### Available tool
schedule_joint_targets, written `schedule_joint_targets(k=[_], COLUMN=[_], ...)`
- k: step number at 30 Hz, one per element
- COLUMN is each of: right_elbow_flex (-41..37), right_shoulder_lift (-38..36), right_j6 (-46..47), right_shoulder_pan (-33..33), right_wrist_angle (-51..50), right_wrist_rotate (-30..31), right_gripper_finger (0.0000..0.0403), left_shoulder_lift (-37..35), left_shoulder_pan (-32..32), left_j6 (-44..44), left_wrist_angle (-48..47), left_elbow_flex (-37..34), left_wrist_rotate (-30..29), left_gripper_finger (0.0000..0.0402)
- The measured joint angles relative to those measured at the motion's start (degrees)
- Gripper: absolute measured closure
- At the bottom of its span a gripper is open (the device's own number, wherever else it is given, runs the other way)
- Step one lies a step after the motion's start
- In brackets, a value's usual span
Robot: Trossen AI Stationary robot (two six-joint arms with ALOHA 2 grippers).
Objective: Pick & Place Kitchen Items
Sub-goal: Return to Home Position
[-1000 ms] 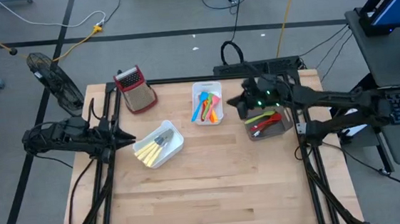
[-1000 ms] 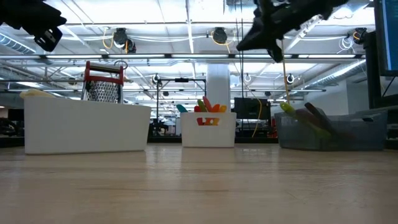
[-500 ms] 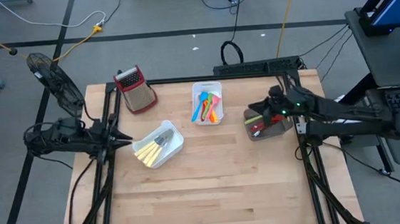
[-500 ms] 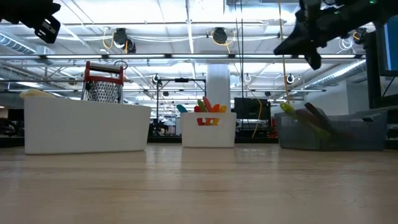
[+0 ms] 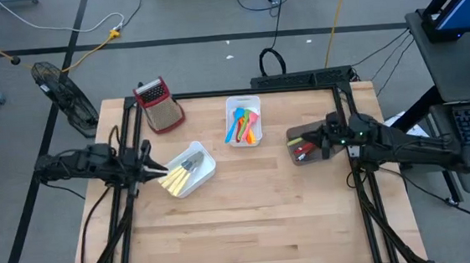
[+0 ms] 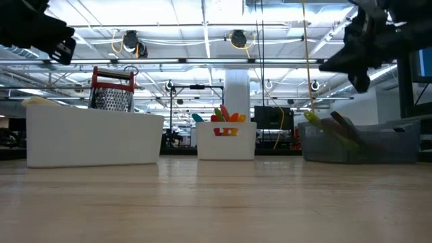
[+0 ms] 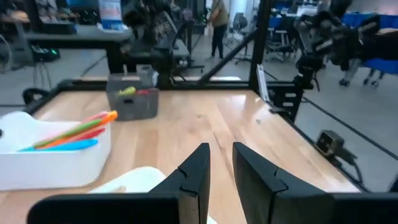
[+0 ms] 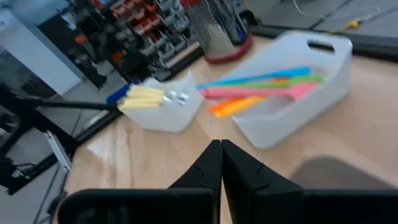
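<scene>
High view first: the coloured utensils lie bundled in the white bin at the worktop's 12 o'clock. The yellow-handled cutlery fills the second white bin near 9 o'clock. The red and green pieces sit in the grey bin toward 2 o'clock. Nothing slim lies loose on the wood, so the sorting looks finished to me and only the retreat is left.

That retreat is what has changed. A second ago the right hand hung between the 12 o'clock bin and the grey bin. It has since drawn back toward 3 o'clock and now sits over the grey bin's outer end, the arm folded long and low along that side of the worktop. Its own camera shows the two fingers pressed together with nothing between them.

The left hand has crept a little inward — its tip now reaches the near edge of the second white bin, pointing toward 3 o'clock. Its fingers stand a narrow gap apart and carry nothing. From table height, both hands ride well above the wood.
</scene>
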Motion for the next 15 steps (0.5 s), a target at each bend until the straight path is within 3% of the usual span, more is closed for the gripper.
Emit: schedule_joint_targets(k=[7,15], right_elbow_flex=[-6.53,-12.5], right_shoulder_lift=[-2.24,-2.93], right_j6=[0.4,-1.45], right_shoulder_pan=[-0.02,-0.02], right_wrist_angle=[3.47,12.02], right_wrist_rotate=[0.14,0.09], right_gripper_finger=[0.0399,0.0398], left_shoulder_lift=[-0.04,-0.04], left_shoulder_pan=[0.0,0.0], left_j6=[-0.08,3.43], left_wrist_angle=[5.37,4.88], left_elbow_flex=[-2.62,-2.68], left_wrist_rotate=[-0.95,-1.43], left_gripper_finger=[0.0332,0.0332])
